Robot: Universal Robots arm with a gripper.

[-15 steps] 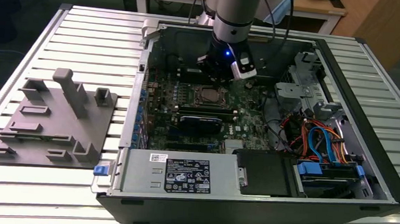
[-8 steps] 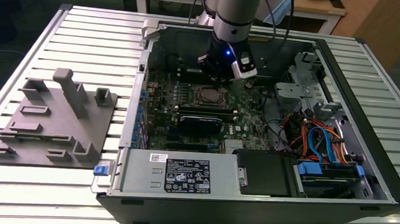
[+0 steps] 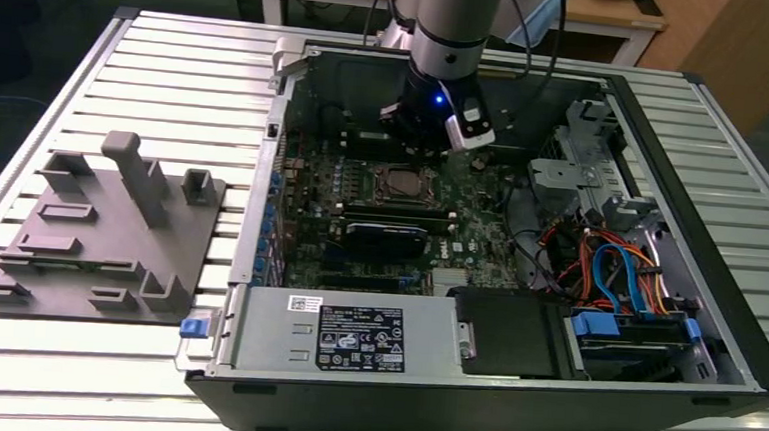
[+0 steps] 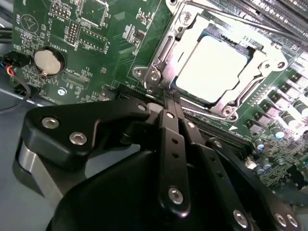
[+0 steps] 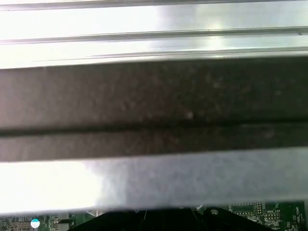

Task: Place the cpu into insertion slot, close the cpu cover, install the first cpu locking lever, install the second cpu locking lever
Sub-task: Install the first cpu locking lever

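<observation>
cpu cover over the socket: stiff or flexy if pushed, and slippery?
The cpu cover is a thin windowed metal frame, so probably light and slightly springy under a push. Its shiny finish suggests a grip could slip. Lying flat around the cpu, it seems unlikely to tip.

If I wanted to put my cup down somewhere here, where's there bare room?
Bare table slats lie nearer and beyond the grey block, on the exterior view's left of the computer case. Inside the case is crowded: arm, board, cables.
</observation>
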